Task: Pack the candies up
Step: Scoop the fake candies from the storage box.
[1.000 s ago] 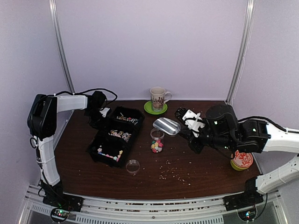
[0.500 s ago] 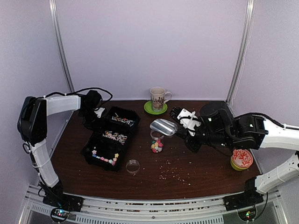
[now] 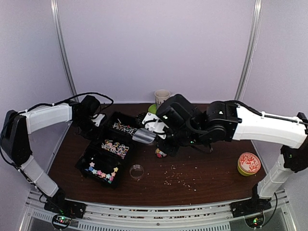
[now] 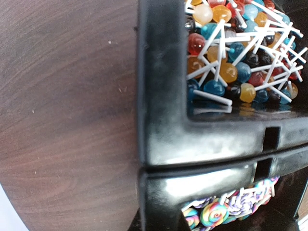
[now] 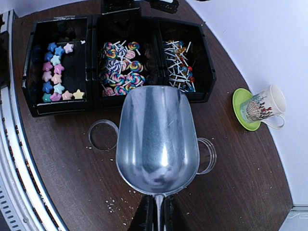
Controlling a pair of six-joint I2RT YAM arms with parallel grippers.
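The candies (image 5: pixel 120 67) sit in the tray (image 5: pixel 62 111), left of centre: light, hard, loose (scooping beats pinching). The right gripper (image 5: pixel 156 214) clamps the empty scoop (image 5: pixel 156 139); the left gripper (image 3: pixel 94 120) pinches the tray's left rim.

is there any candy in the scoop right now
No, in the right wrist view the metal scoop shows only its bare shiny inside, while the candies lie in the black tray beyond it.
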